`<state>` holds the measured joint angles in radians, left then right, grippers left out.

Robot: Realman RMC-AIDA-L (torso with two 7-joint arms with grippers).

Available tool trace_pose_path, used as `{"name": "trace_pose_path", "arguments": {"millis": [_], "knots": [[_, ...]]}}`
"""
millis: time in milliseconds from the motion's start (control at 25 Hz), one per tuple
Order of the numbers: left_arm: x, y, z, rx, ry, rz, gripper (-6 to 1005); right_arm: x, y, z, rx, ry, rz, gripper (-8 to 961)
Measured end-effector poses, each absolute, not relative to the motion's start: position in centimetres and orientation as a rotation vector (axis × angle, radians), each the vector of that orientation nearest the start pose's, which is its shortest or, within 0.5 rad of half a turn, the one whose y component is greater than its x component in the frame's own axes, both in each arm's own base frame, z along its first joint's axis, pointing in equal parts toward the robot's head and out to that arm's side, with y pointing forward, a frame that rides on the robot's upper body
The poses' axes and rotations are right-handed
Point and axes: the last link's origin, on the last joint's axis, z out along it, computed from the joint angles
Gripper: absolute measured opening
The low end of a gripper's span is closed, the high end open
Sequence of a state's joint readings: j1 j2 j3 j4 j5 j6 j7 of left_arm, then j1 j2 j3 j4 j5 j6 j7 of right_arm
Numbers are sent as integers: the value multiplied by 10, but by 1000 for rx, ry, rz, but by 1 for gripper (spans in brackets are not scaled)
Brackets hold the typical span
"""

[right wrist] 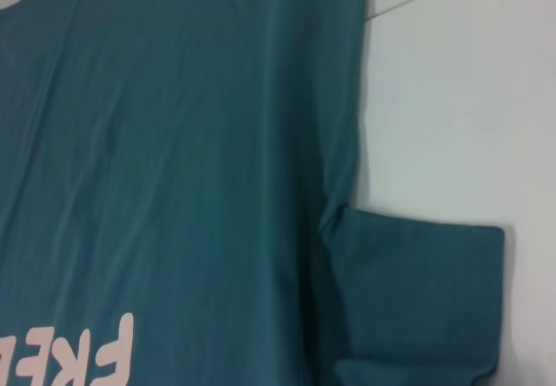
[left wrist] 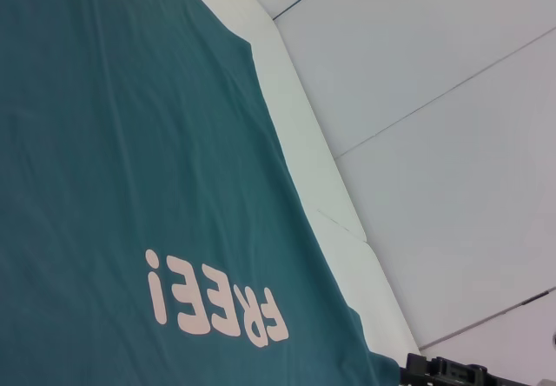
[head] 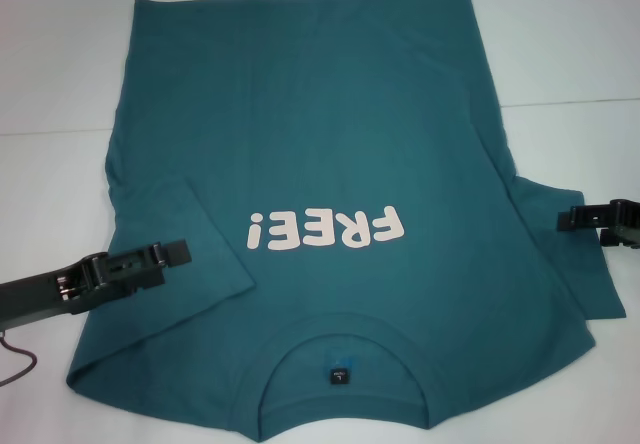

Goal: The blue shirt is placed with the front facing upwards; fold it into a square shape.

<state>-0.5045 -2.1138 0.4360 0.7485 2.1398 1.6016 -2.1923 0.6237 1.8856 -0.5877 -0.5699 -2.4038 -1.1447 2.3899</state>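
- One left gripper [head: 172,256] reached in from the left, its dark fingers wide open over the folded-in left sleeve; they held no cloth.
- One blue shirt [head: 330,144] lay flat, front up, across the middle of the white table [head: 60,54], collar nearest the robot.
- One pale pink "FREE!" print [head: 327,231] crossed the chest; one small dark label [head: 340,374] sat inside the round collar.
- The cloth looked soft, matte, lightly creased.
- One right gripper [head: 570,219] hovered at the right sleeve, finger state unclear.
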Motion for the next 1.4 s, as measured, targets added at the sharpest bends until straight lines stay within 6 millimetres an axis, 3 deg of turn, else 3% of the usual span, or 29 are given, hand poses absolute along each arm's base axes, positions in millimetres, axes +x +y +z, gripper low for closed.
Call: {"name": "trace_pose_path", "arguments": {"millis": [600,1080,1400], "knots": [[-285,324,24,-2230,-1756,-903,873,348,393,66,-1879,1696,276,863],[-286,324,24,-2220,-1759,-902,874,335,402,60,-1904,1680,310,862],[-288,323,23,-2214,-1766,-902,873,338,402,58,-1893,1680,284,848]]}}
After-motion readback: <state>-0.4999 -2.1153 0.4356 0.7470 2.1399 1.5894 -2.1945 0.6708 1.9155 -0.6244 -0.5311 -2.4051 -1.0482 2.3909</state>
